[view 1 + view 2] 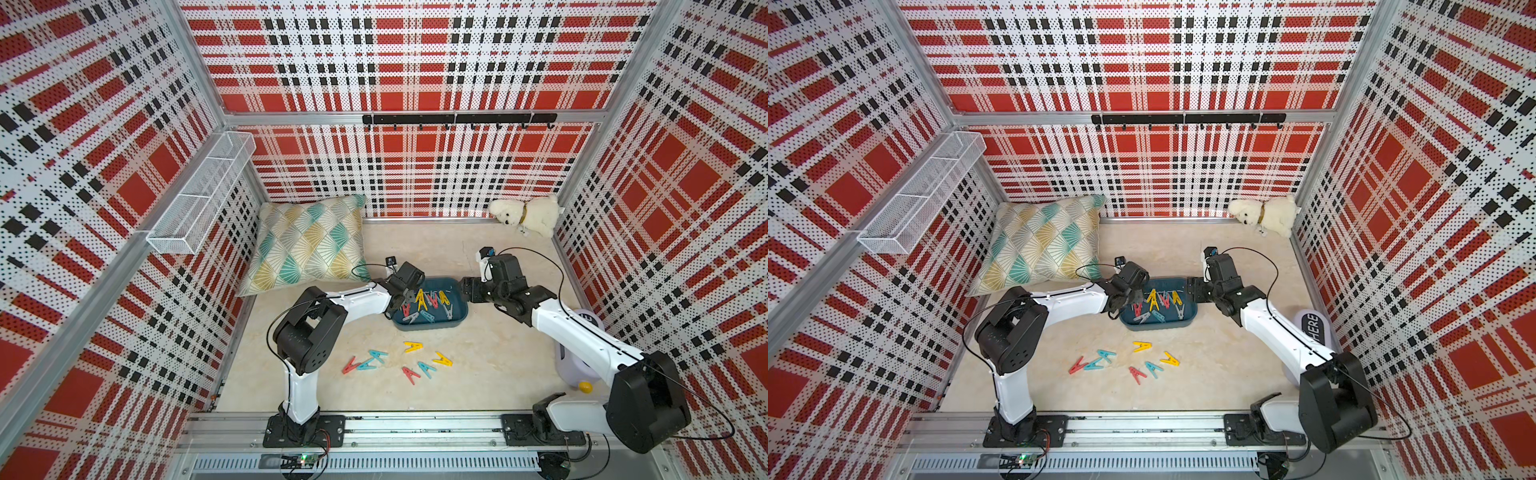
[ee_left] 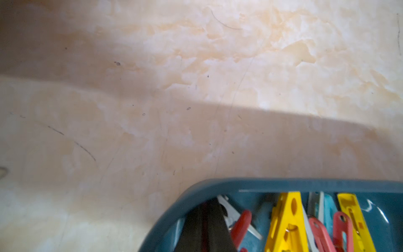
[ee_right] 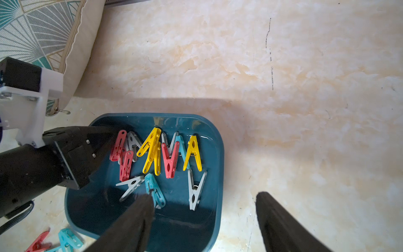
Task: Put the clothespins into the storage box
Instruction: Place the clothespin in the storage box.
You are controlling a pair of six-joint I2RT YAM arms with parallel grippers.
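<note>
Right wrist view: right hand (image 3: 206, 195) is spread wide open, straddling the storage box (image 3: 220, 174) wall. Left hand (image 3: 113, 133) is pinched shut over the opposite end. Boxed clothespins (image 3: 170, 159) lie at various angles. Seven loose clothespins (image 1: 413, 347) point every which way on the surface (image 1: 478, 374).

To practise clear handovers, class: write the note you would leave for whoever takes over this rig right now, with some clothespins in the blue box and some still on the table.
Left tool: shut, over the storage box at the end nearest its arm; whether it pinches a pin cannot be seen.
Right tool: open and empty, at the opposite end of the box.
Done: about a dozen clothespins lie inside the box.
Left: seven more (two red, three teal, two yellow) lie loose on the table on the side of the box nearer the arm bases.
</note>
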